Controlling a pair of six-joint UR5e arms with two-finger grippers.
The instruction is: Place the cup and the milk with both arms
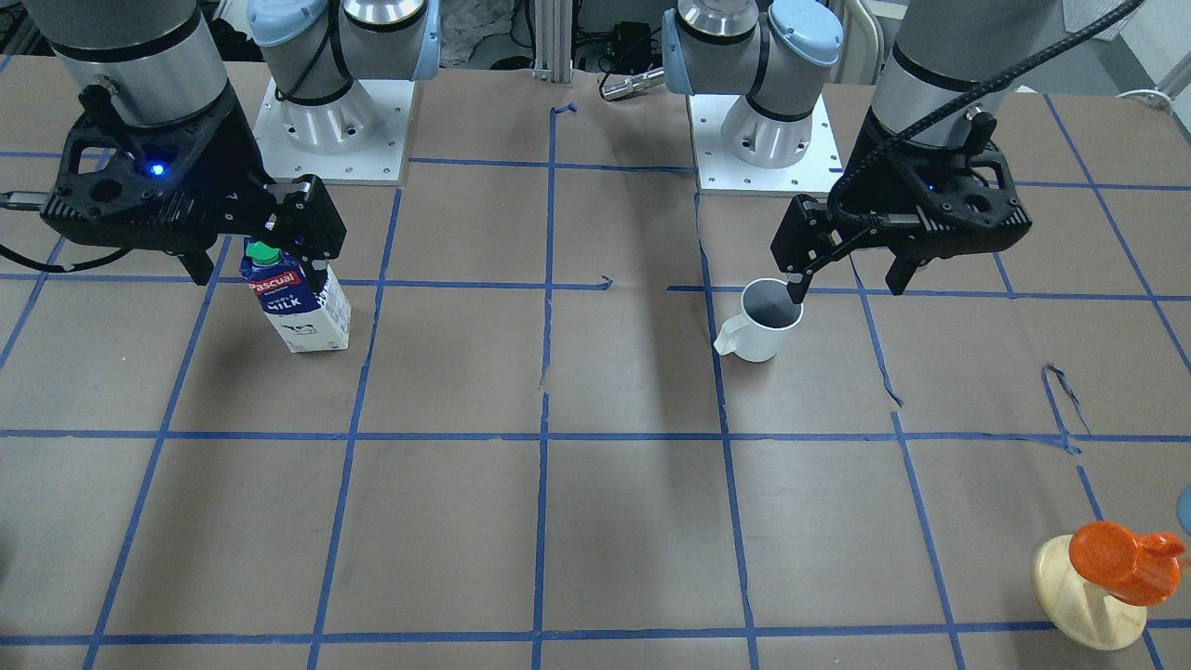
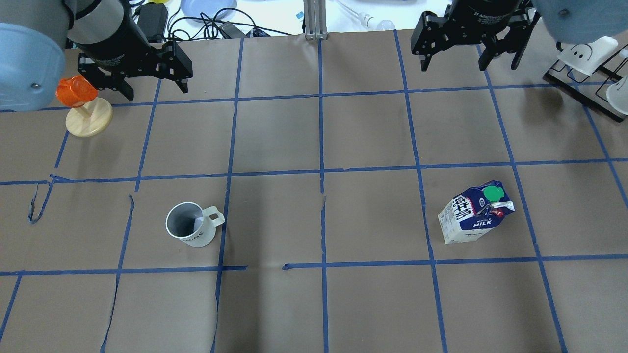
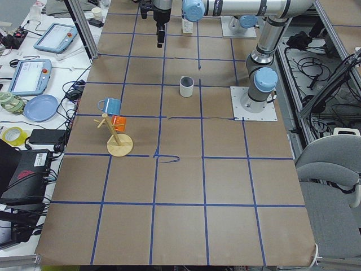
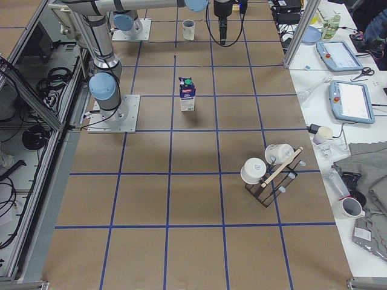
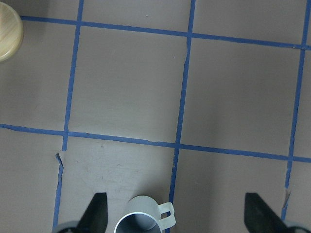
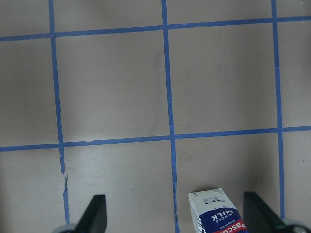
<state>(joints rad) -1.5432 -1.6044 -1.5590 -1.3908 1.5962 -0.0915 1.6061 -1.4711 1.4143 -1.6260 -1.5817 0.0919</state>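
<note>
The white cup stands upright on the brown table, handle toward the middle. It also shows in the front view and at the bottom edge of the left wrist view. My left gripper is open and empty, raised above the table beyond the cup. The blue and white milk carton with its green cap stands upright on the other side and shows low in the right wrist view. My right gripper is open and empty, raised above and beyond the carton.
An orange cup on a round wooden stand stands close to the left gripper. A black rack with white cups stands at the far right. The two arm bases are bolted to the robot's edge of the table.
</note>
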